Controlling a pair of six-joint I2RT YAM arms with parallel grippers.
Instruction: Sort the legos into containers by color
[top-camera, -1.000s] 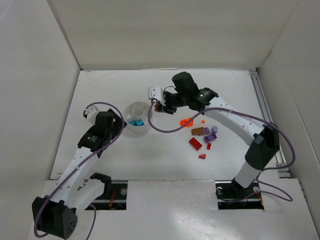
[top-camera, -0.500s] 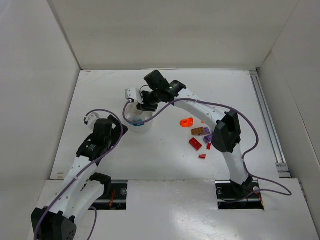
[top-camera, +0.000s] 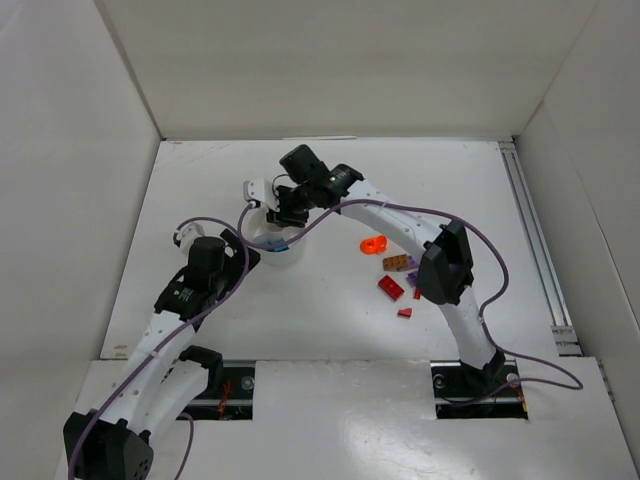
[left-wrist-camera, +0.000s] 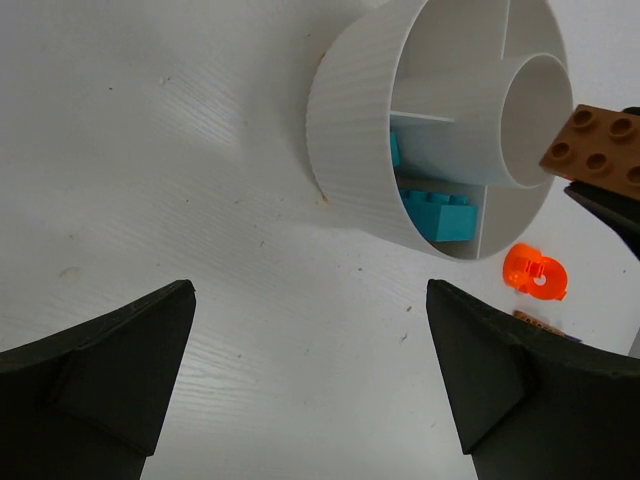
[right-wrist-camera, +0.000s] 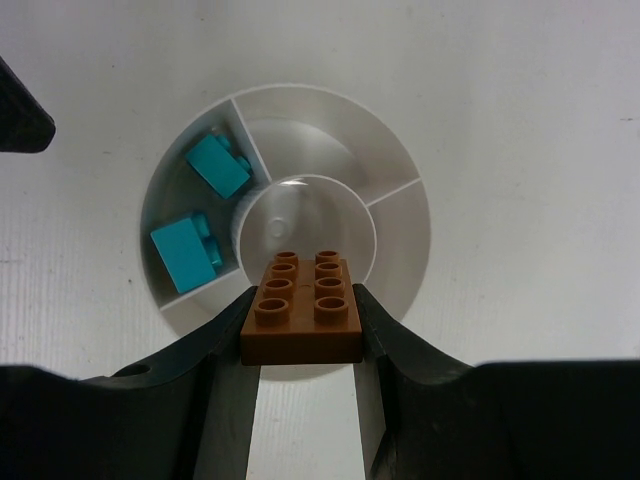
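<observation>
The white divided dish (right-wrist-camera: 400, 190) lies below my right gripper (right-wrist-camera: 302, 320), which is shut on a brown brick (right-wrist-camera: 302, 305) held over the dish's near rim and hub. Two teal bricks (right-wrist-camera: 218, 165) lie in the left compartment. In the top view my right gripper (top-camera: 283, 215) hangs over the dish (top-camera: 275, 260). My left gripper (left-wrist-camera: 310, 370) is open and empty over bare table just left of the dish (left-wrist-camera: 350, 150). An orange ring piece (top-camera: 372, 244), a brown brick (top-camera: 398, 262), a purple brick (top-camera: 413, 277) and a red brick (top-camera: 390, 287) lie to the right.
Two small red pieces (top-camera: 404, 313) lie near the red brick. White walls enclose the table on the left, back and right. A metal rail (top-camera: 535, 240) runs along the right side.
My right gripper has swung left from beside the dish to over it, carrying the brown brick. My left arm has shifted slightly toward the near side.
</observation>
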